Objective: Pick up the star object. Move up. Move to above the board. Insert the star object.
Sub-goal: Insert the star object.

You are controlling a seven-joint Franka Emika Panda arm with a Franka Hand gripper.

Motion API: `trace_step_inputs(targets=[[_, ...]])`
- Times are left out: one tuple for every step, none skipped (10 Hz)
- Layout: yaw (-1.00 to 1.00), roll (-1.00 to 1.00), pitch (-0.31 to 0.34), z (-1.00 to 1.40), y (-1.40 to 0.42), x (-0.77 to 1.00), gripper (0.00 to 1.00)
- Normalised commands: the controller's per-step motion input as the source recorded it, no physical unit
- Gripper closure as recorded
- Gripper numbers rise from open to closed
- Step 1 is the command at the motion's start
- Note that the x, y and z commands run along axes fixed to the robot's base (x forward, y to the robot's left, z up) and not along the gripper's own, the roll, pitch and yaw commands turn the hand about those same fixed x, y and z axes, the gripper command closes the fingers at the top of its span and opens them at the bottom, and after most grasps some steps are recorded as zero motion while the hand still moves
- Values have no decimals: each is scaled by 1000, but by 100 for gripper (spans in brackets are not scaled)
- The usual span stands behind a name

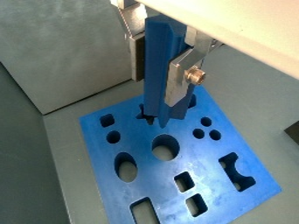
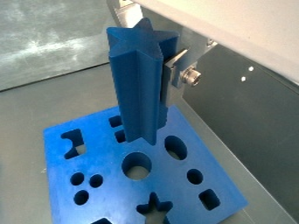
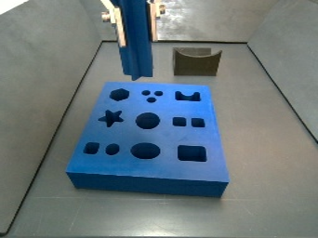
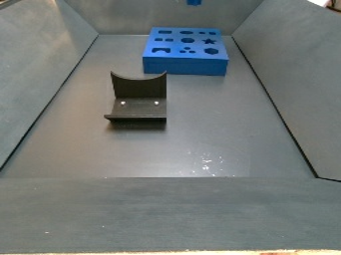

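Note:
My gripper [image 1: 160, 83] is shut on the star object [image 1: 162, 61], a tall blue ridged peg held upright between the silver fingers [image 1: 183, 80]. Its star-shaped end shows in a wrist view [image 2: 138, 48]. In a side view the gripper [image 3: 130, 13] holds the peg [image 3: 136, 45] above the far left part of the board [image 3: 149, 181], clear of its surface. The board is a flat blue slab with many cut-outs, seen in both wrist views [image 1: 198, 157] [image 2: 117, 188]. Its star hole [image 3: 111, 118] is empty; the peg's lower end hangs near it [image 1: 149, 115].
The fixture [image 3: 195, 61], a dark bracket with a curved notch, stands on the grey floor behind the board. In a side view it [image 4: 136, 100] sits in front of the board [image 4: 186, 68]. Grey walls enclose the floor.

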Motion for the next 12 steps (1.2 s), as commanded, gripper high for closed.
trace_step_inputs(targets=[[-511, 49, 0, -163, 166, -729, 100], [-326, 0, 0, 0, 0, -309, 100], [117, 111, -17, -106, -80, 0, 100], [854, 366, -277, -260, 0, 0, 100], [809, 314, -420, -283, 0, 0, 100], [31, 29, 0, 0, -51, 0, 100], [17, 0, 0, -14, 14, 0, 100], [757, 360, -80, -497, 0, 0, 100], [937, 343, -117, -614, 23, -14, 100], [771, 391, -229, -649, 3, 0, 100], [37, 3, 0, 0, 0, 0, 100], [0, 0, 0, -54, -34, 20, 100]])
